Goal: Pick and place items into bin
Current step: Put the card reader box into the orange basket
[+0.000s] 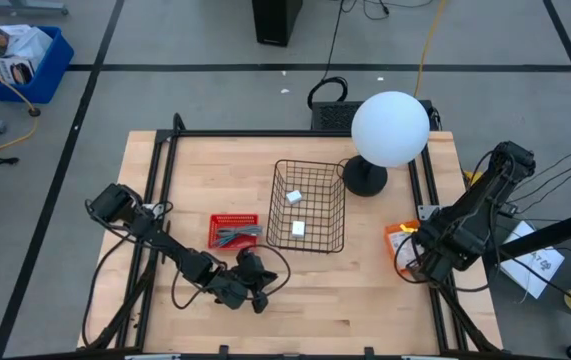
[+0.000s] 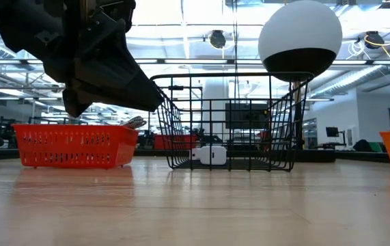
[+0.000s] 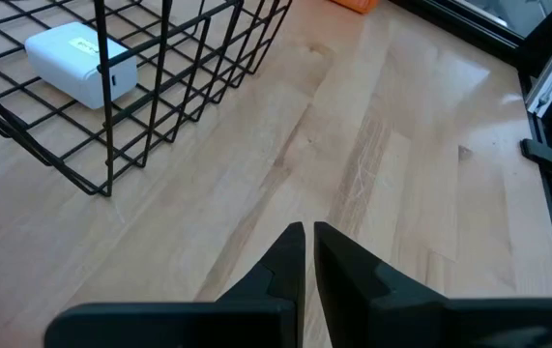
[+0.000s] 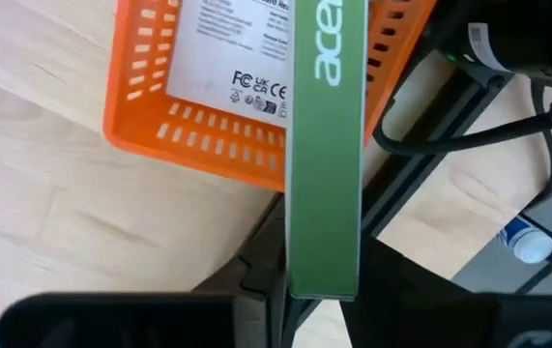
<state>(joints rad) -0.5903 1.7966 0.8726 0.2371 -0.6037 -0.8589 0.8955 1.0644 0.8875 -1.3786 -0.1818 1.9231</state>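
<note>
While the right gripper (image 4: 295,290) pinches a green box (image 4: 326,145) over the orange tray (image 4: 208,135), carry to the wire bin (image 1: 308,206) is pending.

Two white blocks (image 1: 298,228) already lie in the bin. Left gripper (image 3: 306,253): jaws pressed together, empty, low over bare wood just beside the bin. Next move, by judgement: lift clear, cross the table, release above the bin. Surface: pale wooden table (image 1: 365,290), red tray (image 1: 235,231), globe lamp (image 1: 389,128); workshop beyond.

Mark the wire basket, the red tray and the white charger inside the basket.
wire basket (image 1: 277,205): high view, left rim.
red tray (image 1: 235,218): high view, top rim.
white charger (image 3: 74,64): left wrist view, its top face.
</note>
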